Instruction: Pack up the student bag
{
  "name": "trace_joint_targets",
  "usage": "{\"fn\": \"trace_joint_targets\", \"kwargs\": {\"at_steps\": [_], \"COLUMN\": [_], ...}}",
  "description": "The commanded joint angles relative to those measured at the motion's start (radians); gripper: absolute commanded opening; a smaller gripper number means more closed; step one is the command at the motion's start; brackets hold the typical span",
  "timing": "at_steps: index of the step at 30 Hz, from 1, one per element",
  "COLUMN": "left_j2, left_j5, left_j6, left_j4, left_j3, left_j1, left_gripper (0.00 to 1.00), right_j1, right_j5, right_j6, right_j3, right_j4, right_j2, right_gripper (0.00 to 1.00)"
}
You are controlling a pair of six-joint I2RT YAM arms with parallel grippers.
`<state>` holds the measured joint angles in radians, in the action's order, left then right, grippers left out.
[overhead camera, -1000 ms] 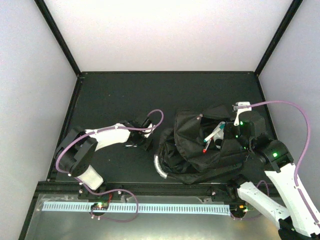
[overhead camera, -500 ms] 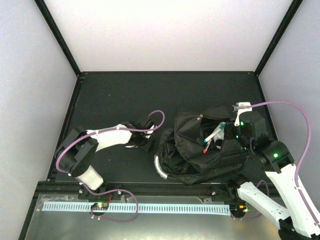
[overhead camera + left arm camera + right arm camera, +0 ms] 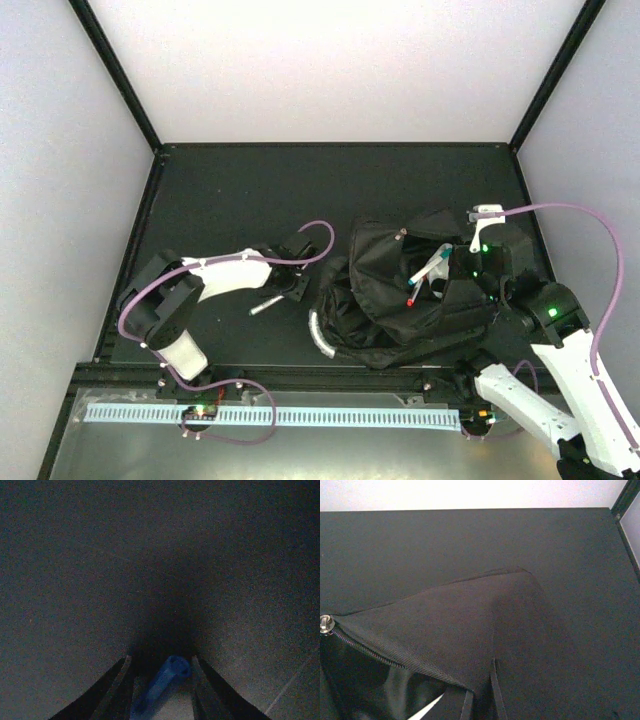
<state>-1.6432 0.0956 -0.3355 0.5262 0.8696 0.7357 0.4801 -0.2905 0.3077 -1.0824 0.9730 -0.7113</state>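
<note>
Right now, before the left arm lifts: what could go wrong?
1. The blue pen lies slanted between the fingers of the left hand, so it may twist or slip out.
2. The right hand holds the student bag open by one flap; if fabric slips, the mouth collapses.
3. Pens already poking from the opening could get knocked out.

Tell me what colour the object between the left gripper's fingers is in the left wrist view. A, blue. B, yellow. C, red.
A: the left wrist view shows a blue object lying on the dark surface between the two dark fingers of the left gripper.
</note>
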Motion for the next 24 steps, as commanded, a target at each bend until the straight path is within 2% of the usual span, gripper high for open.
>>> {"fn": "trace_joint_targets", "kwargs": {"at_steps": [1, 3, 8, 13, 19, 24], "left_j2": [-0.035, -0.039, -0.067, -0.043, 0.089, 0.287], "left_j5": [0.075, 0.074, 0.084, 0.111, 0.125, 0.131], "left_j6": [-0.03, -0.039, -0.044, -0.054, -0.073, -0.089], "left_j4": [0.041, 0.027, 0.024, 0.036, 0.025, 0.027], "left_j3": [-0.003, 0.004, 0.055, 0.097, 0.09, 0.088], "left_j1": [-0.001, -0.002, -0.003, -0.006, -0.01, -0.01], "left_gripper": [0.28, 0.21, 0.15, 0.03, 0.02, 0.01], "right_j1": [-0.001, -0.001, -0.001, -0.001, -0.001, -0.001], "right_j5": [-0.046, -0.045, -0.042, -0.051, -0.055, -0.051], "right_j6": [-0.007, -0.005, -0.008, -0.013, -0.013, -0.012], "right_j3": [-0.083, -0.082, -0.083, -0.085, -0.077, -0.073], "right_j4": [-0.19, -0.192, -0.195, -0.189, -0.189, -0.196], "right_j2": [0.035, 0.033, 0.032, 0.032, 0.031, 0.024], "right_gripper": [0.06, 0.06, 0.06, 0.06, 0.06, 0.06]}}
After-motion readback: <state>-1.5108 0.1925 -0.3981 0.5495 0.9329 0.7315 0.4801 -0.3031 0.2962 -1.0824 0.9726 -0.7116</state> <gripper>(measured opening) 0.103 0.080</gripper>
